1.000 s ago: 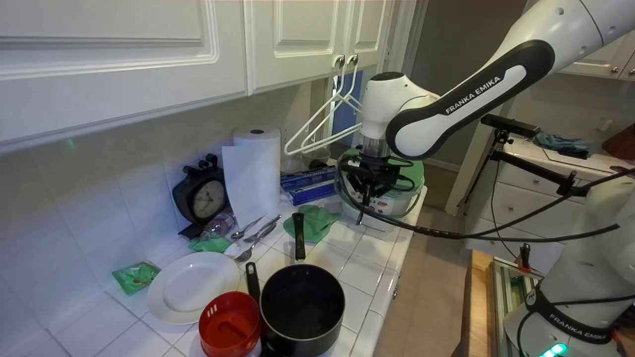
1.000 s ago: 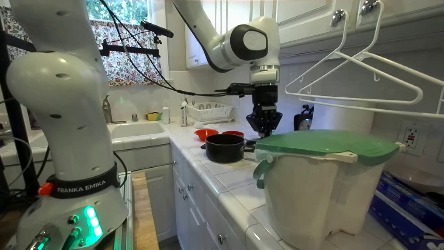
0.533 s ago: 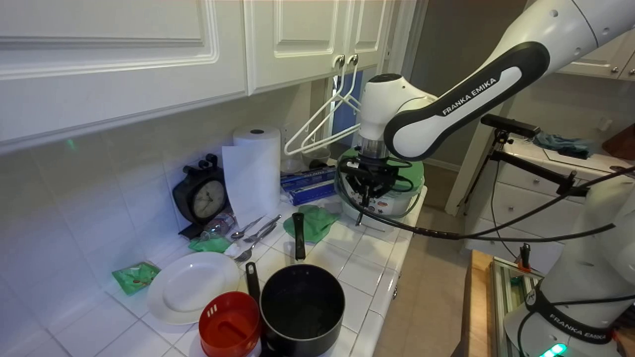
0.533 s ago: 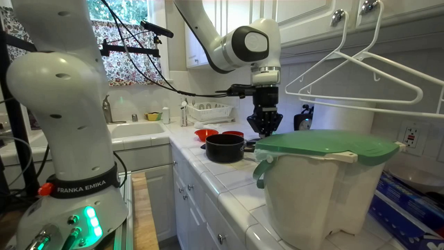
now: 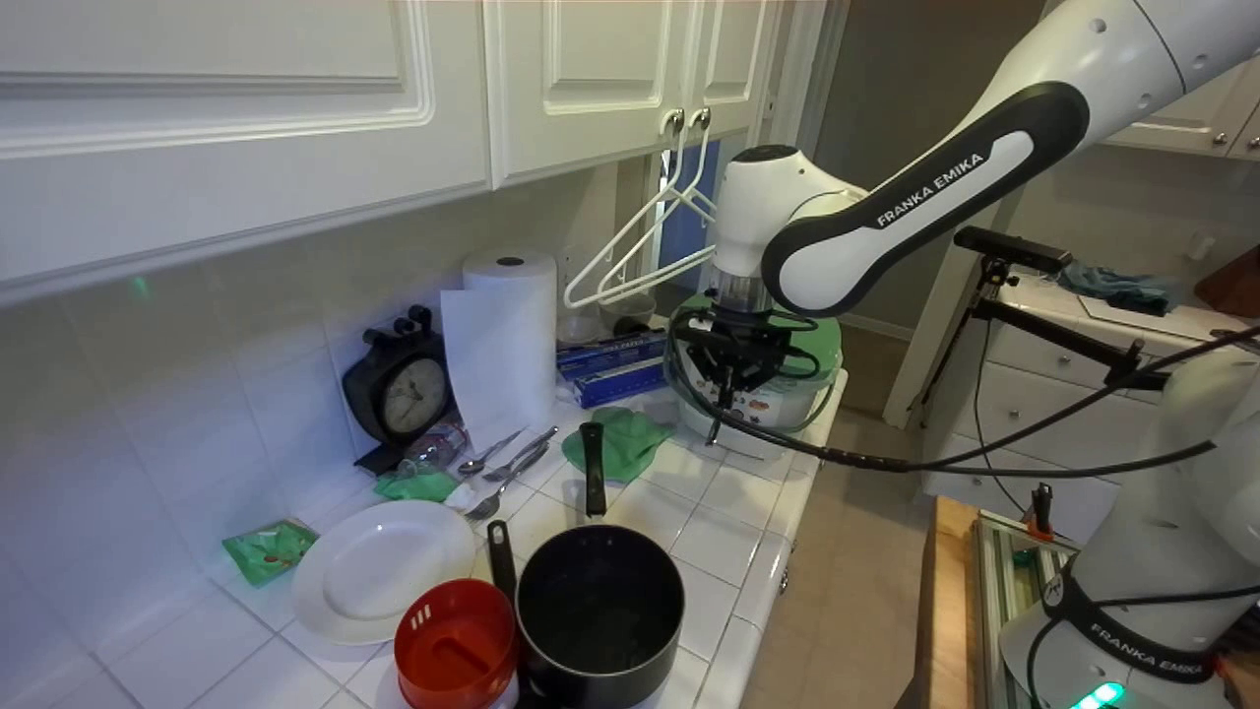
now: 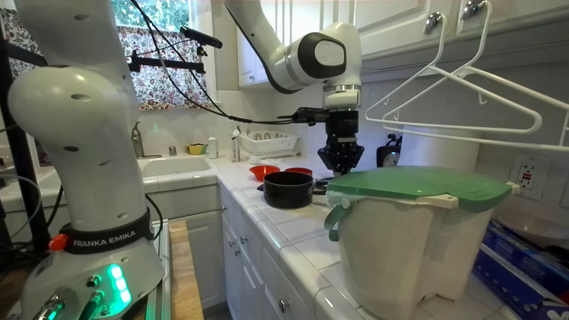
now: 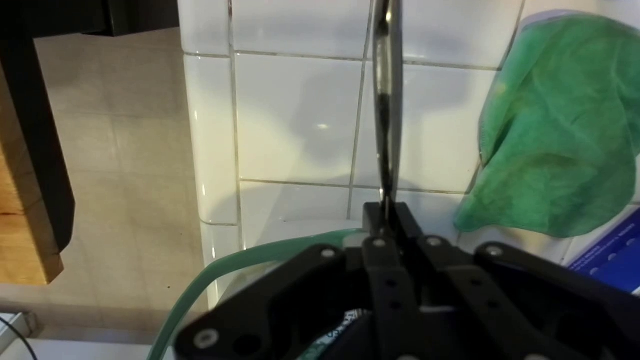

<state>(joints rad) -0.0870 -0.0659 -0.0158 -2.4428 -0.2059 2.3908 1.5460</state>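
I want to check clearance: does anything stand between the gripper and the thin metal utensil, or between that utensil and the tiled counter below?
Nothing visible does. The gripper is shut directly on the thin metal utensil, and the wrist view shows nothing between the utensil and the tiled counter.

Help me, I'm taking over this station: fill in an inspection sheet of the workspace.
Surface: white tiled countertop, glossy, partly in shadow.
Things in use: one thin metal utensil, seen edge-on; which kind can't be told.
Clutter: black pot, white plate, two red containers, green cloth, green-lidded bin.
Gripper: shut on the metal utensil, above the countertop.
Cables: black cables sag through the air beside the robot arm.
Surroundings: two white hangers on knobs of white cabinets.
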